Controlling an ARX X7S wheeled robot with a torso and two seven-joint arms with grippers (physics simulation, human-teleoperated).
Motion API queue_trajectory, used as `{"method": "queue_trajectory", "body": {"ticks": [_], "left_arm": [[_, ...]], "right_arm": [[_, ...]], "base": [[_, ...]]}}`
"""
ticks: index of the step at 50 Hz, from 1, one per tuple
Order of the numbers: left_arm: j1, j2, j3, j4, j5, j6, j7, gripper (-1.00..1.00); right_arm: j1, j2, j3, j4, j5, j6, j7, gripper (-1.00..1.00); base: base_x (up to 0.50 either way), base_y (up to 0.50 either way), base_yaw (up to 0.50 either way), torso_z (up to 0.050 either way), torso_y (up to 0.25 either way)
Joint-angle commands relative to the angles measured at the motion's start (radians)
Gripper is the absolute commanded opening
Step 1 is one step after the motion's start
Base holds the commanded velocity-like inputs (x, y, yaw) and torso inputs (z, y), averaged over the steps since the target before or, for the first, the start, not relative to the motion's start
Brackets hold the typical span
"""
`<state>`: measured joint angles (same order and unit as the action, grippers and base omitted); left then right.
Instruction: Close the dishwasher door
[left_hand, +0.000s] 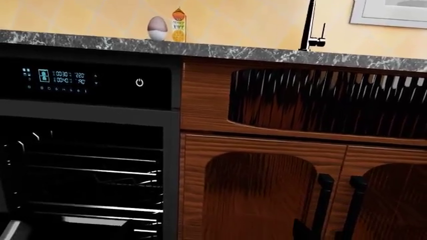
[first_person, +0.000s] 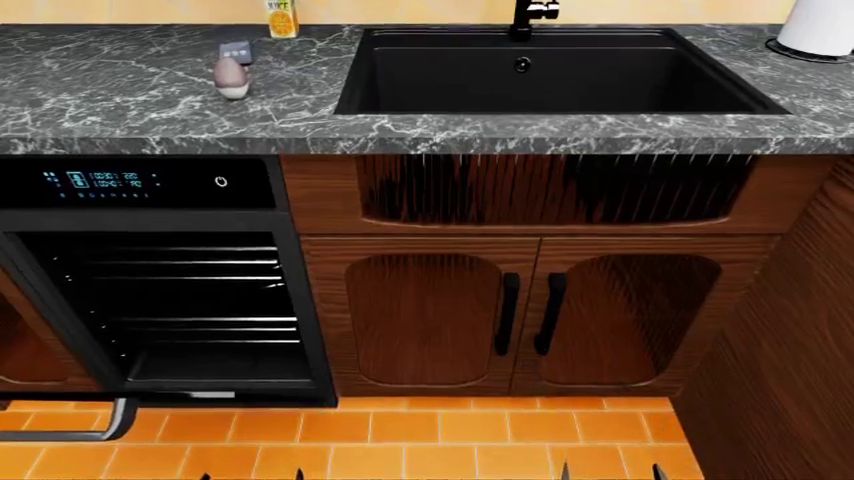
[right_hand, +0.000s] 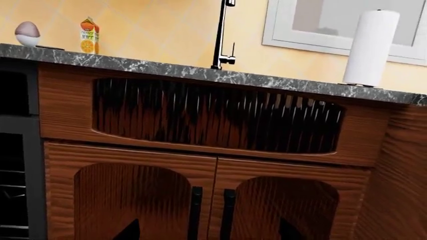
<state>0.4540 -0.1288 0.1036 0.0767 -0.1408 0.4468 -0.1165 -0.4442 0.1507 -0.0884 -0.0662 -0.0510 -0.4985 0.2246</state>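
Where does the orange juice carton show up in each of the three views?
Head view: juice carton at the top edge, on the countertop behind the egg-shaped timer.
Left wrist view: carton on the counter, beside the timer.
Right wrist view: carton.
Shared landmark: black faucet.

Dishwasher (first_person: 160, 300) is set under the tabletop (first_person: 160, 110) left of the cabinet doors (first_person: 521, 315), its door handle (first_person: 80, 432) lowered onto the floor (first_person: 400, 440) in front; sink (first_person: 547, 75) is sunk right of the egg timer (first_person: 232, 77), juice carton (first_person: 280, 18) behind.
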Motion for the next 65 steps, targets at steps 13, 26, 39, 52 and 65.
{"method": "queue_trajectory", "body": {"ticks": [13, 26, 39, 52, 65], "left_arm": [[-0.006, -0.014, 0.022, -0.006, -0.02, -0.006, -0.026, 1.0], [-0.003, -0.025, 0.031, -0.007, -0.025, -0.001, -0.036, 1.0], [-0.007, -0.033, 0.038, -0.009, -0.031, 0.0, -0.048, 1.0], [-0.006, -0.042, 0.048, -0.012, -0.037, 0.005, -0.055, 1.0], [-0.009, -0.049, 0.057, -0.017, -0.04, 0.009, -0.062, 1.0]], "right_arm": [[-0.002, 0.015, -0.021, 0.009, -0.001, -0.009, 0.022, 1.0], [-0.003, 0.023, -0.03, 0.012, -0.003, -0.012, 0.035, 1.0], [-0.004, 0.029, -0.042, 0.02, -0.006, -0.017, 0.045, 1.0], [0.008, 0.039, -0.052, 0.024, 0.0, -0.006, 0.048, 1.0], [0.009, 0.047, -0.06, 0.023, 0.003, -0.002, 0.055, 1.0]], "base": [[0.0, 0.0, 0.0, -0.029, 0.0], [0.0, 0.0, 0.0, -0.029, 0.0], [0.0, 0.0, 0.0, -0.029, 0.0], [0.0, 0.0, 0.0, -0.029, 0.0], [0.0, 0.0, 0.0, -0.029, 0.0]]}}
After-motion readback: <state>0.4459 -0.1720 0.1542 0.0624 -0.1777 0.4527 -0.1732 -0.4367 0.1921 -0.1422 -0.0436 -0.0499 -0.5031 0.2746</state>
